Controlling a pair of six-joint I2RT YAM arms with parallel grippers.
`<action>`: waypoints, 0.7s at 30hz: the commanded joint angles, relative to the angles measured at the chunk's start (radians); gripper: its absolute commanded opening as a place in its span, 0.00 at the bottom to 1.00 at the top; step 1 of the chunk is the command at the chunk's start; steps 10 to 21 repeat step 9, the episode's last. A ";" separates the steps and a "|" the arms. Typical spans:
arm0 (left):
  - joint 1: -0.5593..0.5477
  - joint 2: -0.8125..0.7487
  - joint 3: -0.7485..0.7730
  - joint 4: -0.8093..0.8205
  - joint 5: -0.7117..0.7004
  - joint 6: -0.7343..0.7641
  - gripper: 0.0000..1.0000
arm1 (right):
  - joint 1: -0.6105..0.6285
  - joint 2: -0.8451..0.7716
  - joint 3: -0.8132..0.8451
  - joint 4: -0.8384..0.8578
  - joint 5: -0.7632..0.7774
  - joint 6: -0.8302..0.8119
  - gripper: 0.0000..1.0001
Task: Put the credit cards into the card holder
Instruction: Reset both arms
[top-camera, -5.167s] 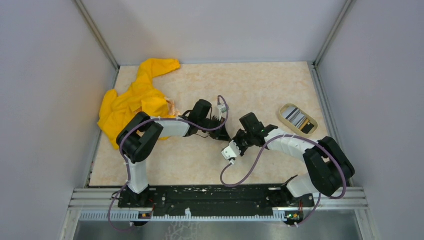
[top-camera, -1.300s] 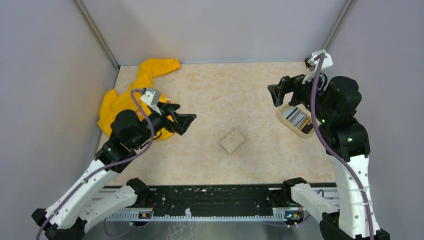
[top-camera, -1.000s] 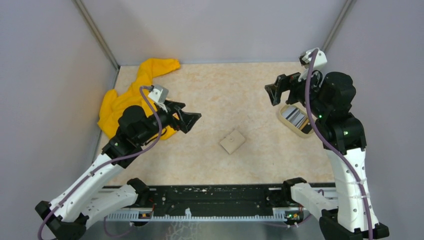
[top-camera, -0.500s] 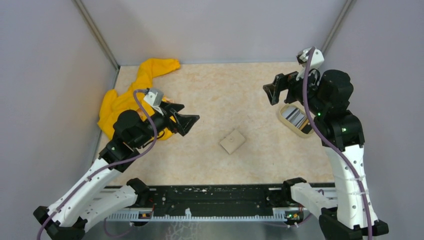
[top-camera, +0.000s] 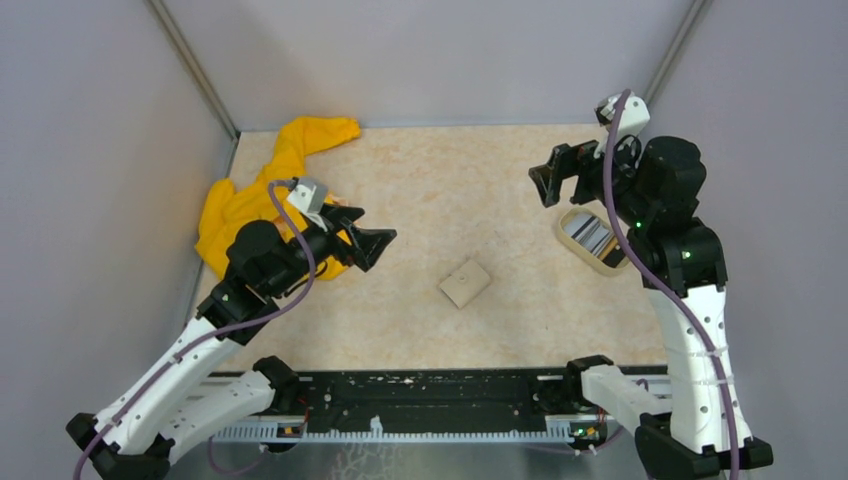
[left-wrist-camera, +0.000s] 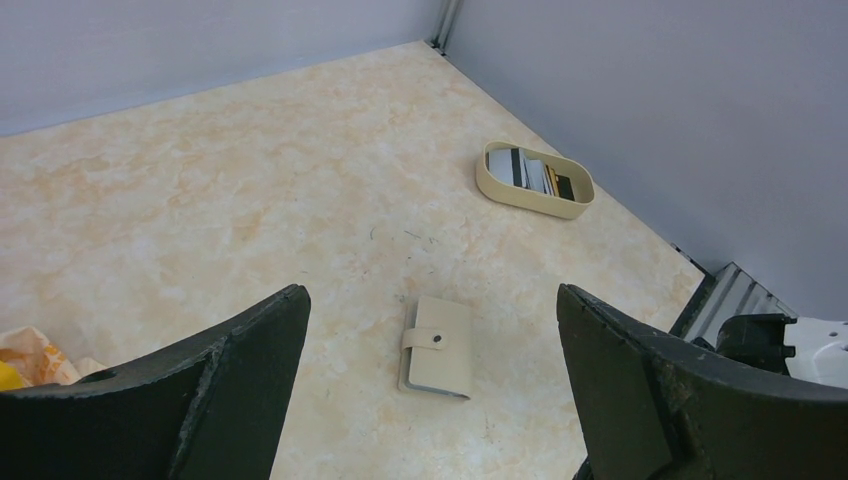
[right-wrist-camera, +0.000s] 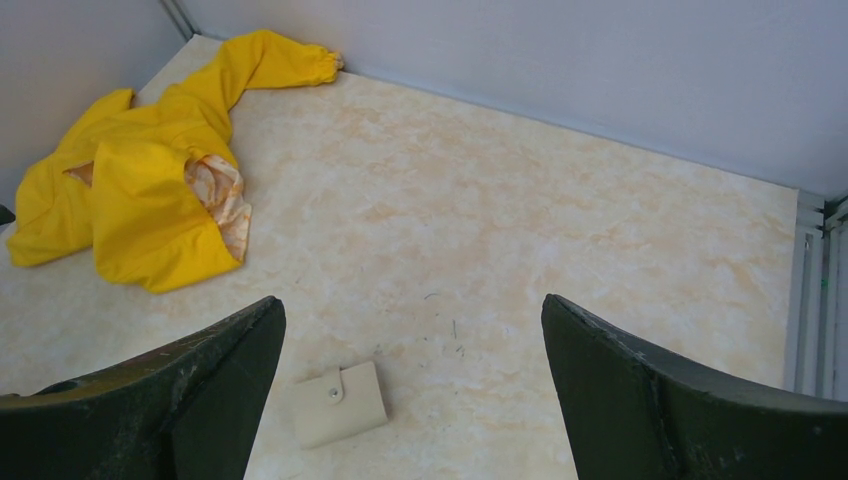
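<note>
— Both arms have risen and swung apart since a few seconds back, when they crouched together over the middle of the overhead view. We now have the left gripper (top-camera: 368, 240) hanging at centre left and the right gripper (top-camera: 556, 177) at upper right, each with its jaws spread wide and nothing between them.

— And the wallet (top-camera: 466, 284)?

— It lies flat and snapped shut just below the centre of the overhead view, clear of everything. The cards (top-camera: 590, 235) sit stacked in the dish (top-camera: 572, 214) at the right edge, partly under our right arm.

— So we judge that the wallet has to be opened first. We pin its body with one gripper and lift the snap tab (left-wrist-camera: 430, 340) with the other, coming in low at the tab's free edge.

— Agreed. After that we take the cards one at a time. They look thin and glossy, so we'd tip one up against the dish wall rather than pinch it flat.

— What about the surface?

— Our table (top-camera: 470, 180) is pale marbled beige and smooth, likely slippery, so the wallet may skate if we push it sideways. A yellow top (top-camera: 255, 205) is crumpled at upper left, well apart from the work. Plain grey walls (top-camera: 420, 60) close us in on three sides, with metal posts (top-camera: 195, 65) in the far corners.
</note>
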 joint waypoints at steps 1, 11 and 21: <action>0.003 -0.003 0.004 -0.003 -0.009 0.017 0.99 | -0.014 -0.029 0.022 0.032 -0.009 0.005 0.99; 0.003 -0.025 -0.006 -0.012 -0.018 0.012 0.99 | -0.023 -0.037 0.016 0.036 -0.007 0.006 0.99; 0.003 -0.025 -0.006 -0.012 -0.018 0.012 0.99 | -0.023 -0.037 0.016 0.036 -0.007 0.006 0.99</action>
